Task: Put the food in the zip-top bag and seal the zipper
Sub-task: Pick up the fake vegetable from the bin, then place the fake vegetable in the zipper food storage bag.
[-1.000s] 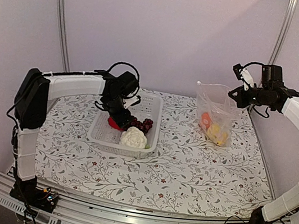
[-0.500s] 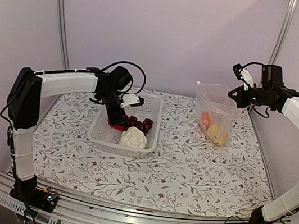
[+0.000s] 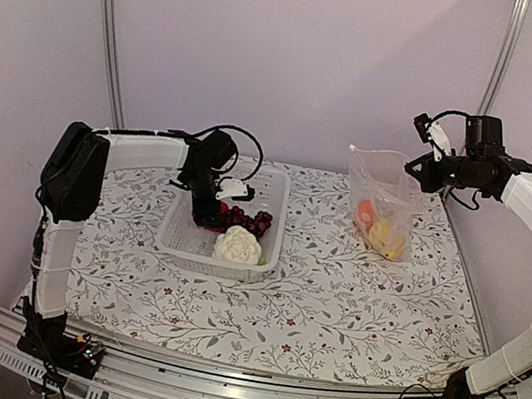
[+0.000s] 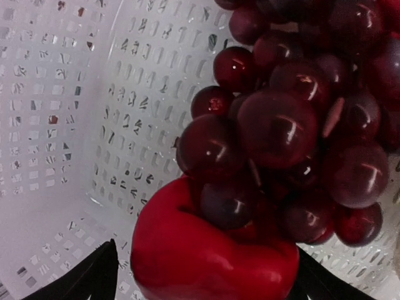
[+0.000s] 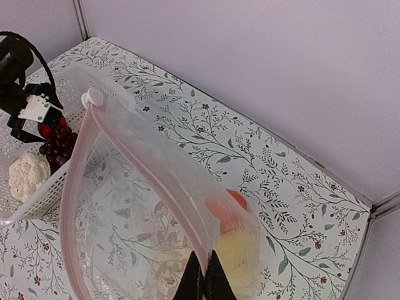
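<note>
The white slotted basket (image 3: 213, 266) sits on the left far part of the floral tabletop (image 3: 329, 311), and three pieces of the food lie in it: the white cauliflower (image 3: 238, 246) at its near side, the dark purple grapes (image 4: 294, 125) just beyond it, and a red fruit (image 4: 200, 256) pressed against the grapes from below in the left wrist view. The left gripper (image 4: 209, 284) reaches down into the basket over that fruit. Its jaws are spread wide, one dark fingertip on each side of the red fruit; on one side a sliver of basket floor shows between finger and fruit, while on the other side the finger lies at the fruit's edge, and I cannot tell whether it touches. On the right far part of the tabletop the zip-top bag (image 3: 383, 198) stands upright, its bottom resting on the surface and its top lifted by the right gripper (image 5: 203, 275), whose jaws are pinched closed on the bag's upper edge. The bag's mouth gapes open, and the pinkish zipper (image 5: 67, 187) runs in two separated strips around that opening, meeting at a small white tab at the far end. Inside the bag, at the bottom, lie an orange piece (image 3: 367, 214) and a yellow piece (image 3: 388, 239), touching each other. Basket and bag stand well apart.
</note>
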### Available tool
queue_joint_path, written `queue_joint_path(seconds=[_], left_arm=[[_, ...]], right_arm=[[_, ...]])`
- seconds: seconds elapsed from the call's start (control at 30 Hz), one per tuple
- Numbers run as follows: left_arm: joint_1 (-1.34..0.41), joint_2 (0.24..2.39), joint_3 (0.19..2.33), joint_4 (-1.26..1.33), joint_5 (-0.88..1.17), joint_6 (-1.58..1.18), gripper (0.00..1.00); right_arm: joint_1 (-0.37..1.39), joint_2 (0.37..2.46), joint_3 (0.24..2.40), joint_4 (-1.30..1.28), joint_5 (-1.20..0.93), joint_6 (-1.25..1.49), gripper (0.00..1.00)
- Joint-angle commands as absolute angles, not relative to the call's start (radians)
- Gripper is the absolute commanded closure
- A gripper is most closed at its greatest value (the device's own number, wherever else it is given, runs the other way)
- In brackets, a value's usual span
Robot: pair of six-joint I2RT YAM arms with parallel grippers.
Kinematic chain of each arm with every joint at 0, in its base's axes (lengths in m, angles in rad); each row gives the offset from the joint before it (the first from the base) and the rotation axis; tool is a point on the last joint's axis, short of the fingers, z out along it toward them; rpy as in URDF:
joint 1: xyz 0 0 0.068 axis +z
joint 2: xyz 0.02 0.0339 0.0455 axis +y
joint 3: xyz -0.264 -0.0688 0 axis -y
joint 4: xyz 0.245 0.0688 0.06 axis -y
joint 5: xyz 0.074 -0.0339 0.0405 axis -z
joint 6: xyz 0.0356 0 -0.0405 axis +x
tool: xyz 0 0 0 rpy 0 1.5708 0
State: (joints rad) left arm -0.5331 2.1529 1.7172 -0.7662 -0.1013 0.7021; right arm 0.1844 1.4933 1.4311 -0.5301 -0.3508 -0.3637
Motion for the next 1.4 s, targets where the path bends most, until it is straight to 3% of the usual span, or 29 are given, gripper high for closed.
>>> queue_joint_path(seconds=[0.0,0.2,0.53,0.97,1.37], left_arm=[[-0.515,2.190,1.702,-0.657,-0.132,0.772,0.12],[-0.519,2.192,1.684,-0.645,-0.133,0.781,0.19],[-0.545,2.065,1.696,-0.661,-0.246,0.661,0.44],[-0.674,1.882,1.688,-0.699,-0.318,0.440,0.52],[-0.933,1.796,1.740,-0.403,-0.159,0.144,0.53]], right_arm=[[0.189,1.503,1.422,-0.537,-0.362,-0.368,1.00],[0.189,1.502,1.422,-0.538,-0.361,-0.371,1.00],[0.189,1.503,1.422,-0.537,-0.364,-0.374,1.00],[0.190,1.496,1.420,-0.537,-0.367,-0.375,1.00],[0.196,1.498,1.420,-0.537,-0.373,-0.374,1.00]])
